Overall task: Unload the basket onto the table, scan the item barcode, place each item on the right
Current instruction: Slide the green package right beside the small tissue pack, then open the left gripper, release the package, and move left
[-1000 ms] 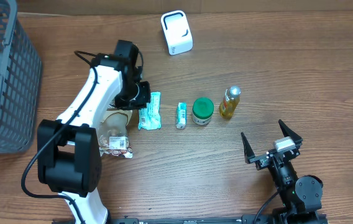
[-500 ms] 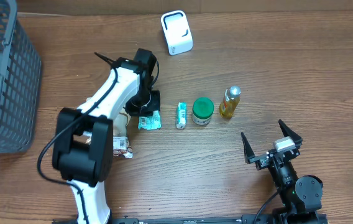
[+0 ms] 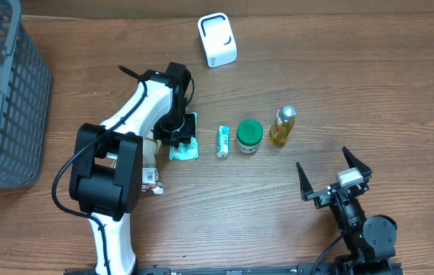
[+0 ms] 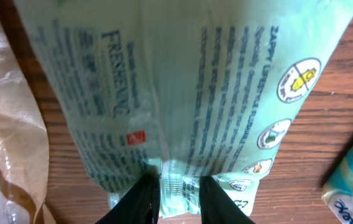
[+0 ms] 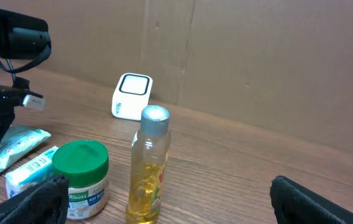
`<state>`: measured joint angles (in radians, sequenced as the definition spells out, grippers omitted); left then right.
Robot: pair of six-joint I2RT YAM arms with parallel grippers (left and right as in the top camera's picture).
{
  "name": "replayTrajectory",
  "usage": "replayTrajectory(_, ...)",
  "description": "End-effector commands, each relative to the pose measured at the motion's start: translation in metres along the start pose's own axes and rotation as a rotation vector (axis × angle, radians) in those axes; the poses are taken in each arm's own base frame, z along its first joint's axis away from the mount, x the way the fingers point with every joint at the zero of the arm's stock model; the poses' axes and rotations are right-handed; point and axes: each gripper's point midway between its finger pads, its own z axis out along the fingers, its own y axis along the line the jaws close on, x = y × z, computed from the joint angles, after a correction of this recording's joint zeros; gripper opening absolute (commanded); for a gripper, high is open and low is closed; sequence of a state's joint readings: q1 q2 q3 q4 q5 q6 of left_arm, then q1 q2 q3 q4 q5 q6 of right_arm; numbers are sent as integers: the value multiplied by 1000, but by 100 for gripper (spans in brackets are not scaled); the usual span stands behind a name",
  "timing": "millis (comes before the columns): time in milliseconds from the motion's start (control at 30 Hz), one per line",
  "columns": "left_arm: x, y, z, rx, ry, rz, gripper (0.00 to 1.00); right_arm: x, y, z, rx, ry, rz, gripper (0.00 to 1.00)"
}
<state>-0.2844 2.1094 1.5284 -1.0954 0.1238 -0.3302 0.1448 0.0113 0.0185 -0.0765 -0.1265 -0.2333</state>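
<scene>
Wood-grain table [image 3: 400, 92] carries everything, with a brown cardboard wall [image 5: 257, 62] behind it in the right wrist view. Nearest, at the front right, the right gripper [image 3: 322, 158] is held well above the table with its jaws spread wide and nothing between them. Front left of centre, a crumpled brownish wrapper [image 3: 150, 179] lies beside the white left arm [image 3: 129, 114], which reaches across it to a pale green wipes packet [image 3: 187, 150] lying flat on the table. The left gripper [image 4: 178, 198] is down on that packet: in the left wrist view its two dark fingertips [image 4: 140, 200] stand a little apart with the packet's crimped end between them, but I cannot tell whether they pinch it or only straddle it. The packet's printed face, with small text and round icons, fills that view. To the right of the packet, in a row and apart from one another, lie a small blue-and-white carton [image 3: 222, 142], a green-lidded Knorr jar [image 3: 248, 137] standing upright, and an upright bottle of yellow liquid [image 3: 282, 126] with a silver cap. Farther back, well apart from the packet, stands the white barcode scanner [image 3: 217, 40]. A grey plastic basket [image 3: 3, 107] occupies the far left corner.
</scene>
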Motion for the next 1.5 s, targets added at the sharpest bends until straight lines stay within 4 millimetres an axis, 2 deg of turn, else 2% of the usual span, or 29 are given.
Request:
replayTrajectory(0, -9, 3, -16, 6, -12, 16, 30, 2, 1, 0, -4, -2, 0, 100)
replayTrajectory(133, -15, -2, -49, 21, -63, 52, 43, 2, 1, 0, -4, -2, 0, 100)
replayTrajectory(233, -13, -4, -70, 26, -80, 53, 45, 2, 1, 0, -4, -2, 0, 100)
replayTrajectory(300, -10, -4, -78, 26, -82, 52, 45, 2, 1, 0, -4, -2, 0, 100)
replayTrajectory(400, -2, -1, -80, 18, -53, 48, 45, 2, 1, 0, -4, -2, 0, 100)
replayTrajectory(467, 9, 2, -79, 6, -12, 43, 40, 2, 1, 0, -4, -2, 0, 100)
replayTrajectory(533, 17, 5, -80, -4, 22, 38, 30, 2, 1, 0, -4, -2, 0, 100)
replayTrajectory(700, 27, 7, -83, -13, 52, 36, 24, 2, 1, 0, -4, -2, 0, 100)
replayTrajectory(833, 37, 7, -97, -11, 47, 39, 18, 2, 1, 0, -4, -2, 0, 100)
replayTrajectory(1067, 54, 15, -135, -26, -37, 35, 17, 2, 1, 0, -4, -2, 0, 100)
replayTrajectory(1200, 67, 17, -152, -12, -84, 33, 11, 2, 1, 0, -4, -2, 0, 100)
replayTrajectory(1333, 85, 23, -162, -7, -125, 22, 8, 2, 1, 0, -4, -2, 0, 100)
replayTrajectory(1467, 103, 39, -159, -40, -183, -43, 4, 2, 1, 0, -4, -2, 0, 100)
